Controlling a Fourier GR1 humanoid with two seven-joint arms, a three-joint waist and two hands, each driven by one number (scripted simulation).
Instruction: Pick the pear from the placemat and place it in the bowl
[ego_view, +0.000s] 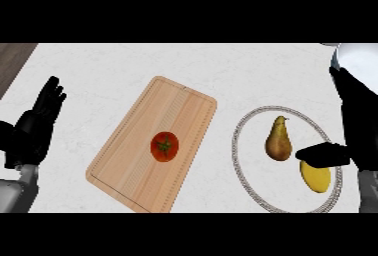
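Observation:
A brown pear (278, 142) lies on a round white placemat (238, 145) with a patterned rim, at the right of the counter. My right hand (353, 125) hovers over the mat's right edge, fingers straight and pointing away from me. Its thumb (323, 155) sticks out to the left, just right of the pear and apart from it. A pale rounded shape, possibly the bowl (360, 57), shows at the top right corner, partly hidden behind my right hand. My left hand (37, 125) rests open at the left edge, fingers up.
A yellow fruit (316, 180) lies on the placemat below the thumb, partly covered by it. A wooden cutting board (148, 150) lies tilted in the middle with a red tomato (164, 146) on it. A dark strip (15, 60) borders the counter at the top left.

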